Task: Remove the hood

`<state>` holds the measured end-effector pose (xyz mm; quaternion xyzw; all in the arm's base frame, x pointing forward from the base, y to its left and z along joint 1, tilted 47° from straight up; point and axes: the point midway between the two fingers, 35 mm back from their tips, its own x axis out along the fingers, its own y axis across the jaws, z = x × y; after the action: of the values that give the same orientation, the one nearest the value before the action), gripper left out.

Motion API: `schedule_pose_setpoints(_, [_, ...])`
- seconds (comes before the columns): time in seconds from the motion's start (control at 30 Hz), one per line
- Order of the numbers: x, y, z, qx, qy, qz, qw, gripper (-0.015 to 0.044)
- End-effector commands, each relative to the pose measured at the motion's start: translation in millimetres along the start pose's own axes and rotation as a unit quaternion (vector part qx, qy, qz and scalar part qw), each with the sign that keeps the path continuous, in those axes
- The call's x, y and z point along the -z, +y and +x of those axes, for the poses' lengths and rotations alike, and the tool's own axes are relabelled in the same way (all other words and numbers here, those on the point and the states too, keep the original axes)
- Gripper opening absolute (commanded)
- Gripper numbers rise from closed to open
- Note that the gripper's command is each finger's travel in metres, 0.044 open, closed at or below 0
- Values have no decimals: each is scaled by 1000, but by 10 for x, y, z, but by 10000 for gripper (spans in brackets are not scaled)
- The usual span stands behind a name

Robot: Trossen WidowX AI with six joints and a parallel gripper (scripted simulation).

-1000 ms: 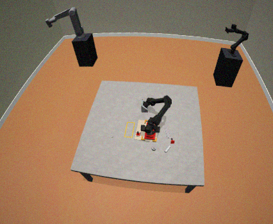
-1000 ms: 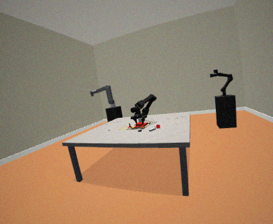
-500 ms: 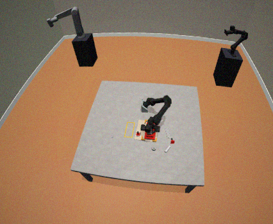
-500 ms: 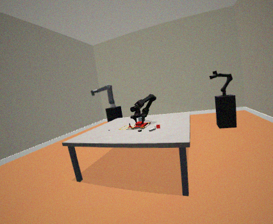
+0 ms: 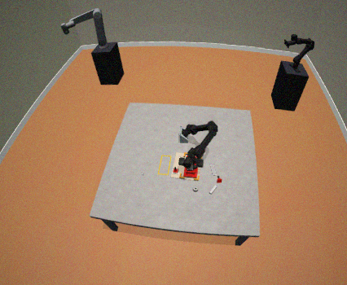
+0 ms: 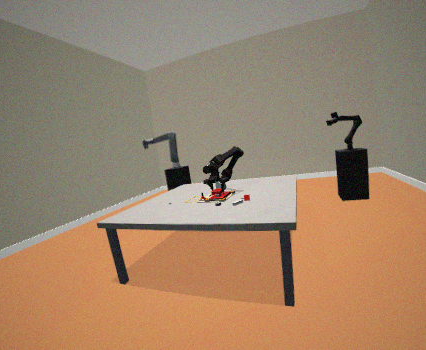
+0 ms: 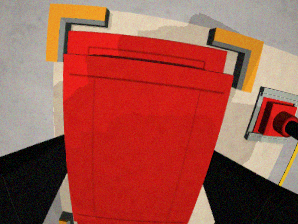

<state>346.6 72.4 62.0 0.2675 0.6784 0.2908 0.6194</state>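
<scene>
Red hood [image 7: 143, 143]: it is filling most of the wrist view, a flat red panel that is getting narrower toward the bottom of the picture, and the gripper is holding it from both sides.

Position of hood: it is sitting above the toy car [image 5: 191, 173] on the cream base board [image 7: 233, 132]; whether it is already free from the car I cannot tell.

Gripper [image 5: 190, 164]: it is clenched on the hood, the two black fingers are pressing on its left and right edges in the wrist view and are staying rather wide apart.

Base board: orange and grey corner brackets [image 7: 69, 26] are showing at its corners around the hood, and a small red part in a grey frame [image 7: 273, 117] is lying on it at the right edge of the wrist view.

Marked area [image 5: 164, 164]: a yellow rectangle outline is lying on the table just left of the board in the top view, with nothing red inside it.

Small parts: a red piece [image 5: 219, 179], a white cylinder [image 5: 213, 189] and a grey ring [image 5: 195, 189] are lying on the table near the right and front of the board.

Arm [image 5: 201, 140]: it is reaching from its base down to the car, bent at the elbow.

Table [image 5: 147, 203]: grey top, standing on an orange floor [image 5: 45, 224], with two other arms on black pedestals [image 5: 107, 63] well apart behind it.
</scene>
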Motion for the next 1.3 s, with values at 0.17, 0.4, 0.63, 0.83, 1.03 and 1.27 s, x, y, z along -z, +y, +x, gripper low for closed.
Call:
schedule_pose_setpoints(0.17, [-20, 6, -127, 3, -3, -5, 1000, 0])
schedule_pose_setpoints(0.4, [-21, 4, -355, 3, -3, -5, 1000, 0])
schedule_pose_setpoints(0.63, [-12, -28, -427, 2, -3, -2, 1000, 0])
schedule_pose_setpoints(0.83, [-40, -370, -466, 8, -5, -1, 1000, 0])
schedule_pose_setpoints(1.03, [-32, -740, -500, 18, -6, 0, 1000, 0])
schedule_pose_setpoints(1.27, [22, -1164, -528, 25, -5, 2, 1000, 0])
